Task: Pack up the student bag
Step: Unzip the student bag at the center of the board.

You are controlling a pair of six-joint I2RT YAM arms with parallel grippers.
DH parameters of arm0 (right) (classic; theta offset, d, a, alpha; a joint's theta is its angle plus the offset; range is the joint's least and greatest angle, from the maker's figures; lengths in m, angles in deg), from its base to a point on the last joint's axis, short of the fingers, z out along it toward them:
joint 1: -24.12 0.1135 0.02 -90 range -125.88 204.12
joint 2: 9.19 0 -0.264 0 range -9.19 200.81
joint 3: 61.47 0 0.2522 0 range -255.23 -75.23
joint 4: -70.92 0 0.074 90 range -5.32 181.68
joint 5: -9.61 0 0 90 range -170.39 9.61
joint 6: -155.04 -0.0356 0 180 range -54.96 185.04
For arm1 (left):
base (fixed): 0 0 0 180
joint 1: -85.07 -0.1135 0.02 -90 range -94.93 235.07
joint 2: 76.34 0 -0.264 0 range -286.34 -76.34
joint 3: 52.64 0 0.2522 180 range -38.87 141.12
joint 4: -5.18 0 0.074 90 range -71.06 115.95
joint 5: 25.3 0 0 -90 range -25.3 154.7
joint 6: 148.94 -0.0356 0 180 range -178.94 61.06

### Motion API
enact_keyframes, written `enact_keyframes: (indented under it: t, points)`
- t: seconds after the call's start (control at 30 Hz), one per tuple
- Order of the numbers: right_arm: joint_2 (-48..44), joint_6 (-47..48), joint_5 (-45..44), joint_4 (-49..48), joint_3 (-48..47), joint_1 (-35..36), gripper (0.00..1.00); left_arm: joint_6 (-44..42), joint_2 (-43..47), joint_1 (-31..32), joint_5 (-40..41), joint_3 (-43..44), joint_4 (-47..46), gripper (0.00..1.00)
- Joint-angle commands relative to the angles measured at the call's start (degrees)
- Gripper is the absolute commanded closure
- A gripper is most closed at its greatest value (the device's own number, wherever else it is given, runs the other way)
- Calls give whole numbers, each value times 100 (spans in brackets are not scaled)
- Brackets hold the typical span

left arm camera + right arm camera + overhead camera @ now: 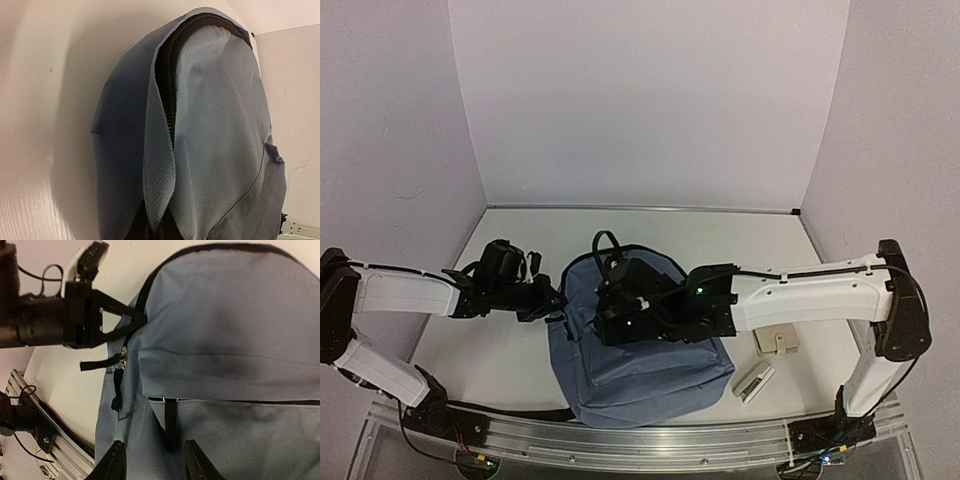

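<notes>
Student bag [650, 385], flat on the table [740, 235], long axis near-to-far, top farthest.
Left gripper [141, 319] pinched its left zip edge; right gripper [154, 462], jaws apart and empty, hovered above the front-pocket pull tab.

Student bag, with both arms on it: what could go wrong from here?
The left fingers are shut on only a thin fold at the edge of the student bag; a pull could let it slip out. The right fingers stand open over the front-pocket pull tab, not the main zip pulls, so they may open the wrong compartment.
</notes>
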Motion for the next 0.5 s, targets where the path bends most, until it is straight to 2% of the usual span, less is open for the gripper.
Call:
enact_keyframes:
  t: [0.0,0.47]
  points:
    - [306,-35,448,51,-178,69,63,67,303,62,-135,71,-94,100]
    - [773,-267,-240,480,-512,99,67,51,441,71,-202,12,-97,100]
